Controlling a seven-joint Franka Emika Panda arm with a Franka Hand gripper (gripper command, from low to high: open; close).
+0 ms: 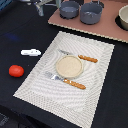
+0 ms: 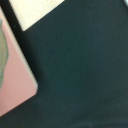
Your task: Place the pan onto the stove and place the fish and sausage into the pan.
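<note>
The blue-grey pan (image 1: 69, 9) stands on the stove (image 1: 107, 27) at the exterior view's top, near the slab's left end; its handle is not clear. The white fish (image 1: 31, 52) lies on the dark table left of the placemat. The red sausage (image 1: 16, 71) lies nearer the front left. A blurred pale grey shape at the top edge seems to be my gripper (image 1: 44, 5), left of the pan and far from fish and sausage. The wrist view shows a stove corner (image 2: 17, 85) and dark table, no fingers.
A deeper grey pot (image 1: 91, 12) stands beside the pan. A pale cream bowl (image 1: 123, 17) sits at the slab's right edge. The striped placemat (image 1: 95, 82), also in the wrist view (image 2: 35, 10), bears a tan plate (image 1: 69, 66) and orange-handled cutlery (image 1: 88, 59).
</note>
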